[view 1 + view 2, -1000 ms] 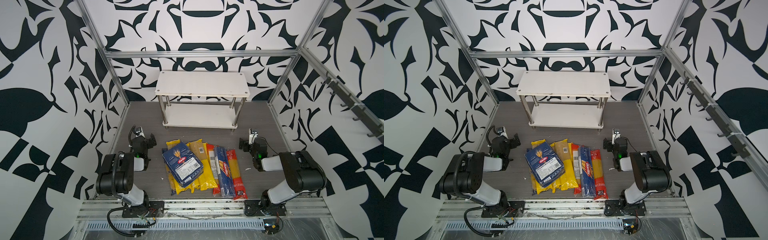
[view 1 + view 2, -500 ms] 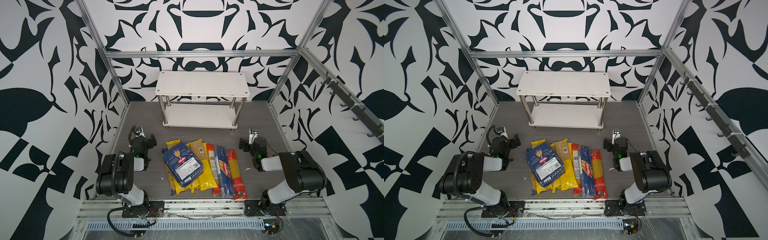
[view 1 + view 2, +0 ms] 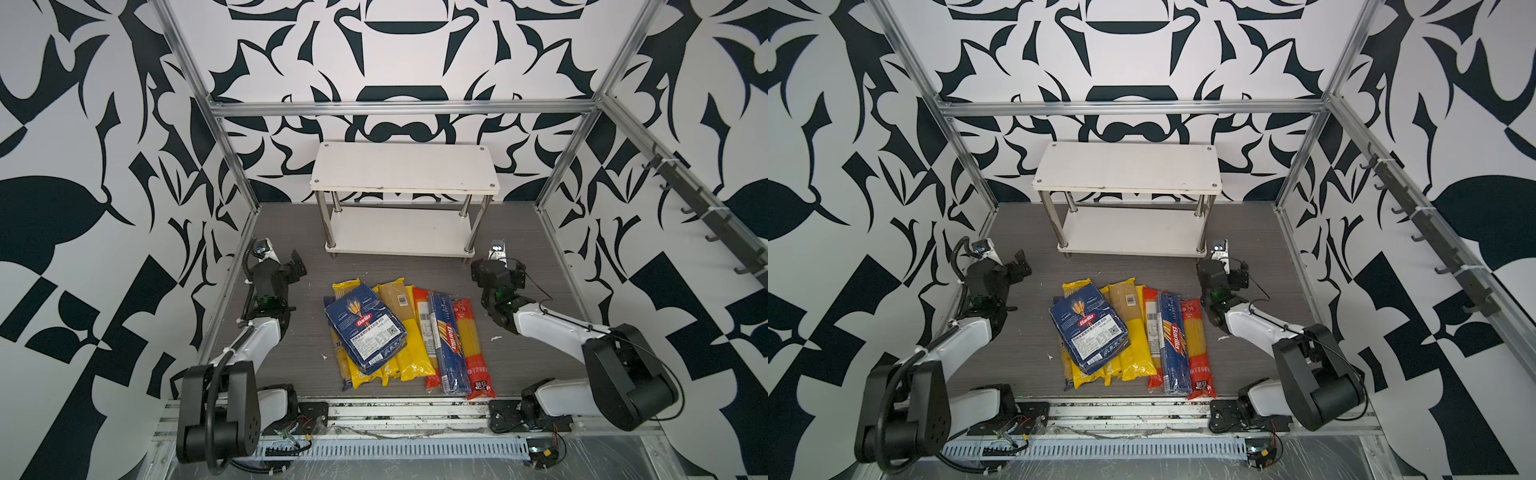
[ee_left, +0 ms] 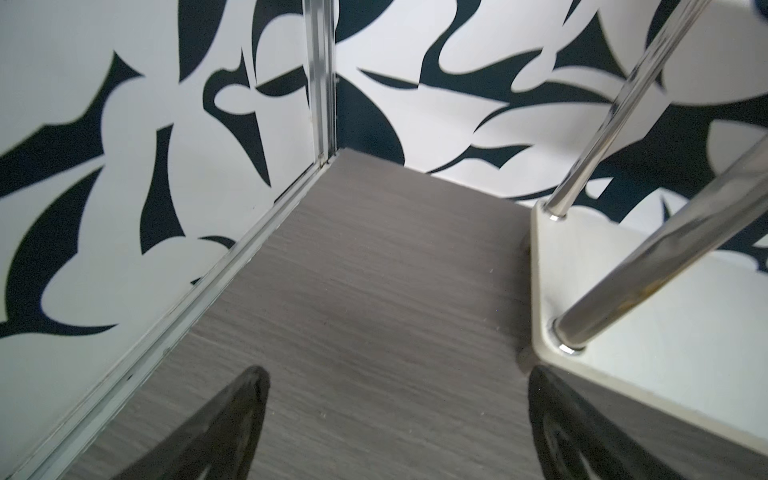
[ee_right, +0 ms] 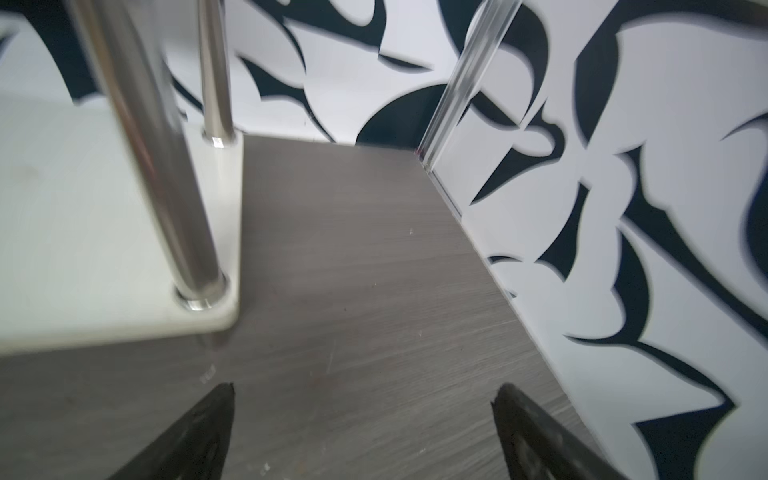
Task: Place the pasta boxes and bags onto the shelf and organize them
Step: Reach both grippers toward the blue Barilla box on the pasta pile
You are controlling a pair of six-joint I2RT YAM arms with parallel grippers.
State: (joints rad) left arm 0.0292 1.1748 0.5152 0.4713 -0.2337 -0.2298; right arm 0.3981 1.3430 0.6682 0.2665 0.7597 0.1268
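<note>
Heaped on grey wood-grain counter [image 3: 299,332], apart from white two-tier chrome-post shelf [image 3: 403,166]: yellow-and-clear spaghetti bags [image 3: 411,349], red-and-clear bags [image 3: 471,345], long narrow dark-blue Barilla box [image 3: 449,345]. Atop the yellow ones, wide flat dark-blue Barilla box [image 3: 365,328]. Spread wide, empty, beside the shelf's front corners: left pincer [image 4: 395,386], right pincer [image 5: 361,395].

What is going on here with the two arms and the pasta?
Nothing is being handled yet. The left gripper and right gripper are open and empty, near the shelf's front corners. The wide Barilla box lies on the yellow spaghetti bags, the narrow Barilla box among the red bags. The shelf holds nothing.
</note>
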